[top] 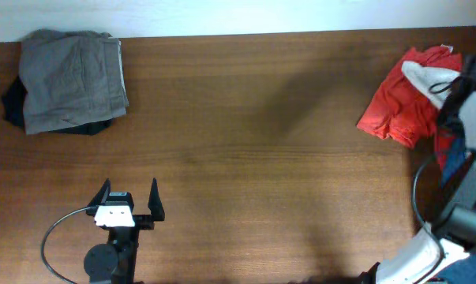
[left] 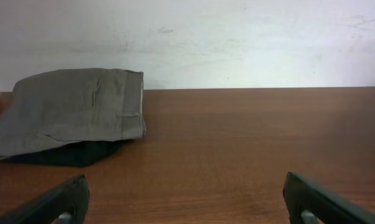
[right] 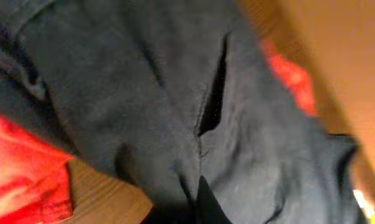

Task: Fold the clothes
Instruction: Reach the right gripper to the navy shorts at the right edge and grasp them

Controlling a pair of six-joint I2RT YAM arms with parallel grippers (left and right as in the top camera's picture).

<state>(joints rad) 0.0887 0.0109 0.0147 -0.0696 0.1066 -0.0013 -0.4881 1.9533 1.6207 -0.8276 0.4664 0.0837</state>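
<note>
A folded grey garment (top: 72,75) lies on a dark one (top: 15,102) at the table's back left; both also show in the left wrist view (left: 75,109). A crumpled red garment (top: 395,102) lies at the back right. My left gripper (top: 129,199) is open and empty near the front left, low over bare wood (left: 187,199). My right gripper (top: 457,99) is at the pile on the right. In the right wrist view its fingers (right: 204,199) are together, pinching a dark blue garment (right: 143,93) that fills the view. Red cloth (right: 19,174) shows beside it.
A white piece of cloth (top: 427,76) lies on the red garment. Blue cloth (top: 452,158) hangs by the right arm at the table's right edge. A white wall (left: 237,43) runs behind the brown wooden table (top: 253,158).
</note>
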